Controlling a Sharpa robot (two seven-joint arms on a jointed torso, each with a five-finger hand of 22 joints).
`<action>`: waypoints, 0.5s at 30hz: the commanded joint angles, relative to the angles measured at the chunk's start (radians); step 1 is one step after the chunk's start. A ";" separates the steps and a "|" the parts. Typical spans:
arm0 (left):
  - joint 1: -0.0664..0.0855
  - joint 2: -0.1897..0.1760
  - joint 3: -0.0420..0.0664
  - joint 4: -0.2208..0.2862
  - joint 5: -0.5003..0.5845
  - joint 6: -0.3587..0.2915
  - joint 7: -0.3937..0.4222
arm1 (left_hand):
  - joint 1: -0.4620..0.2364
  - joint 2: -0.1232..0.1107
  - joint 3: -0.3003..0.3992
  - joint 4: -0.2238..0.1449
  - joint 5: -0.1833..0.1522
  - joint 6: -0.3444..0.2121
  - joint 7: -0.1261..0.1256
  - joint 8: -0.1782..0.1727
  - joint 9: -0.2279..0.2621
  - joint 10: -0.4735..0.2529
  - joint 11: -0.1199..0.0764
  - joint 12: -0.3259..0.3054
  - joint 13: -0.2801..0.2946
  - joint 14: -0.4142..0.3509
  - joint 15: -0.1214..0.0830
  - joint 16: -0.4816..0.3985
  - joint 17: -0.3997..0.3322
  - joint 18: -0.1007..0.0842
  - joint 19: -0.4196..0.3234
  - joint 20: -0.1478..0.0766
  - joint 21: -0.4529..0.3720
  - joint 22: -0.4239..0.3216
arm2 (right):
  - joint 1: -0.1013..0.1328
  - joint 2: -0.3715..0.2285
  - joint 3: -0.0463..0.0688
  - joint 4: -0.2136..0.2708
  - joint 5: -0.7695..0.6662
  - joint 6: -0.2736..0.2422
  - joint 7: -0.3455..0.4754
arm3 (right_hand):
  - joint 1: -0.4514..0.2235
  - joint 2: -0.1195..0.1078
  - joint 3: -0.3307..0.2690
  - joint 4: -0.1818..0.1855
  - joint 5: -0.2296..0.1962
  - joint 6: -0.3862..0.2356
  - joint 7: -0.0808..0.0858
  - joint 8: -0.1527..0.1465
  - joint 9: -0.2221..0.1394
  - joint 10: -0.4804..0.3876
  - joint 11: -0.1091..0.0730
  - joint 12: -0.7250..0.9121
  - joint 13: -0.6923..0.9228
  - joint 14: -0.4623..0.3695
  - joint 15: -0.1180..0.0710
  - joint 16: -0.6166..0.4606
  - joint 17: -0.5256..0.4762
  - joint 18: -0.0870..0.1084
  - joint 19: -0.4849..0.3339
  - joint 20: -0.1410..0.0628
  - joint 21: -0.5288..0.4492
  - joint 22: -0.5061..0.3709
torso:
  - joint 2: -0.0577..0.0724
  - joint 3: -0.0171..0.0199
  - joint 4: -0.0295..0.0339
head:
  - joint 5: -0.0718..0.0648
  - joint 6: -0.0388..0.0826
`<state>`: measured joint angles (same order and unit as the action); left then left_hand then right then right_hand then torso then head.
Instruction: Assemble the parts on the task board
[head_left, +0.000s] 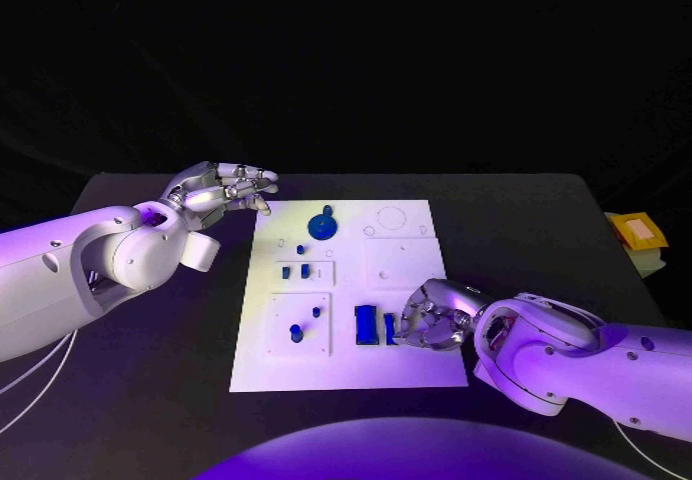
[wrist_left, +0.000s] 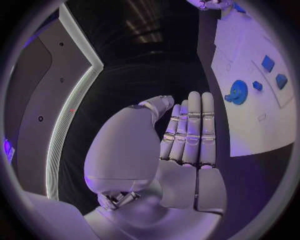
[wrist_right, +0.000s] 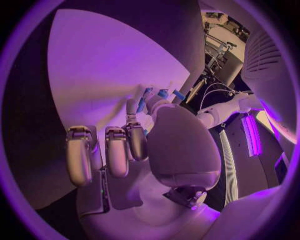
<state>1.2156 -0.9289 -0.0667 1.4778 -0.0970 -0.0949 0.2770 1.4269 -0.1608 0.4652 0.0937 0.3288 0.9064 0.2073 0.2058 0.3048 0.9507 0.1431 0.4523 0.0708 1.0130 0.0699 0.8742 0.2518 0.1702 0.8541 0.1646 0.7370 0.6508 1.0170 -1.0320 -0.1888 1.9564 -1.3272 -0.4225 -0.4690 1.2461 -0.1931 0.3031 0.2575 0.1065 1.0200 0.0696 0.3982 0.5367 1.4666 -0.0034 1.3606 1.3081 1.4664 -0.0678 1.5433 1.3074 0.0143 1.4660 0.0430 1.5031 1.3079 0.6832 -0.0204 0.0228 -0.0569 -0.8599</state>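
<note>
Black worktop (head_left: 173, 400) carries the white board (head_left: 418, 370) at its centre. Two blue bars (head_left: 366, 324) lie side by side in the board's near right part, long axes running away from the robot. Right robot hand (head_left: 430, 318) rests just beside them on their right, fingers curled toward the nearer bar; whether it grips one cannot be told (contact is hidden). Left robot hand (head_left: 224, 188) hovers off the board's far left corner, fingers straight and together, holding nothing, well apart from the bars. Judgement: the right hand is nearer.
</note>
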 joint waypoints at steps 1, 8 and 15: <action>0.000 0.001 0.001 0.001 0.004 0.021 0.011 | 0.004 0.002 0.001 -0.004 0.004 -0.002 0.003 -0.002 -0.001 -0.008 -0.002 0.005 -0.001 -0.001 -0.001 -0.003 -0.001 0.009 -0.002 -0.002 0.006 0.002 | 0.000 -0.010 0.001 0.014 -0.001 -0.014 0.011 | -0.009 -0.001 -0.004 0.009 0.002 0.005 -0.001 0.003 -0.001 0.008 -0.003 0.000 0.126 0.090 -0.001 -0.001 0.195 0.001 0.080 -0.003 -0.002 0.243 | 0.000 -0.0008 0.0009 | -0.001 0.004; 0.000 0.003 0.000 -0.002 0.005 0.026 0.035 | -0.002 -0.002 -0.001 -0.002 0.003 -0.001 0.003 -0.002 -0.001 -0.008 -0.001 0.005 -0.001 -0.002 0.000 -0.004 -0.002 0.009 -0.005 -0.001 0.007 0.004 | 0.049 -0.051 0.004 0.024 0.246 -0.014 0.152 | 0.025 -0.005 -0.042 0.021 0.037 -0.050 0.021 -0.019 -0.011 -0.042 0.015 -0.091 0.068 0.069 0.013 -0.045 0.107 0.025 0.034 0.008 -0.125 0.208 | -0.004 -0.0006 -0.0007 | 0.003 0.018; -0.014 0.012 -0.001 -0.011 0.022 0.002 0.093 | -0.018 -0.008 -0.008 0.006 -0.001 -0.002 0.001 -0.002 -0.001 -0.008 -0.001 0.007 -0.001 -0.003 0.002 -0.004 -0.002 0.008 -0.011 0.002 0.003 0.003 | 0.102 -0.051 0.005 -0.054 0.602 -0.030 0.436 | 0.119 0.019 -0.039 -0.004 0.050 -0.091 0.035 -0.021 -0.010 -0.150 0.027 -0.280 -0.061 0.027 0.022 -0.141 -0.046 0.069 -0.052 0.018 -0.367 0.132 | -0.021 -0.0047 -0.0037 | -0.004 0.052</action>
<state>1.2046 -0.9207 -0.0675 1.4673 -0.0931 -0.0906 0.3123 1.4181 -0.1696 0.4593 0.0996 0.3288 0.9064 0.2073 0.2058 0.3047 0.9508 0.1431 0.4531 0.0709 1.0130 0.0699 0.8743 0.2509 0.1702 0.8503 0.1684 0.7406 0.6544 1.1143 -1.0858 -0.1848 1.9186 -0.9741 -0.4384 -0.2444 1.3554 -0.1775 0.2611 0.2588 0.1509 0.9355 0.1037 0.3826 0.5265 1.3334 0.0223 1.1115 1.2652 1.4664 -0.0532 1.4181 1.2781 0.0710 1.4272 0.0608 1.1715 1.3076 0.6731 -0.0223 0.0209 -0.0573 -0.8241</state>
